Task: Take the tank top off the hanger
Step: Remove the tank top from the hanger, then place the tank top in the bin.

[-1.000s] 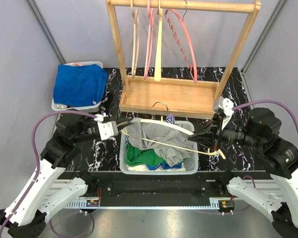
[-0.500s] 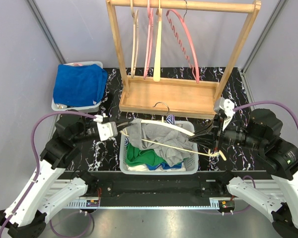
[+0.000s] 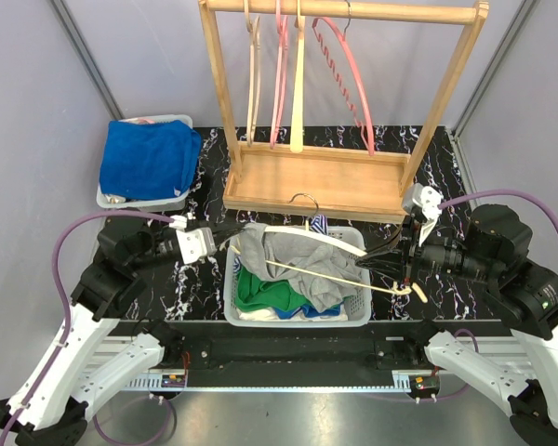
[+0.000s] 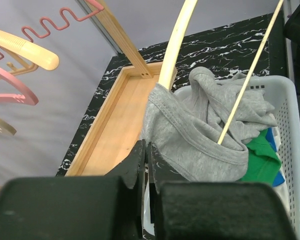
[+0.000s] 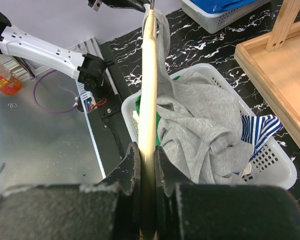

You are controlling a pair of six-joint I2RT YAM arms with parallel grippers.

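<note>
A cream wooden hanger (image 3: pixel 288 229) lies across the white basket (image 3: pixel 358 311), with a grey tank top (image 3: pixel 298 260) draped from it into the basket. My left gripper (image 3: pixel 231 232) is shut on the tank top's edge at the hanger's left end. In the left wrist view the gripper (image 4: pixel 147 147) pinches grey cloth (image 4: pixel 210 130) beside the hanger arm (image 4: pixel 177 45). My right gripper (image 3: pixel 365 263) is shut on the hanger's right end. In the right wrist view the gripper (image 5: pixel 147 150) clamps the hanger arm (image 5: pixel 149 75), and one strap of the tank top (image 5: pixel 205 120) still loops over the hanger's far tip.
A wooden rack (image 3: pixel 312 181) stands just behind the basket, with several pink and cream hangers (image 3: pixel 298 84) on its rail. A bin with blue cloth (image 3: pixel 149 158) sits at the back left. Green clothes (image 3: pixel 270 293) and other clothes lie under the tank top.
My left gripper has drawn a little to the left with the grey cloth. My right gripper has stayed clamped on the hanger and hardly shifted.
</note>
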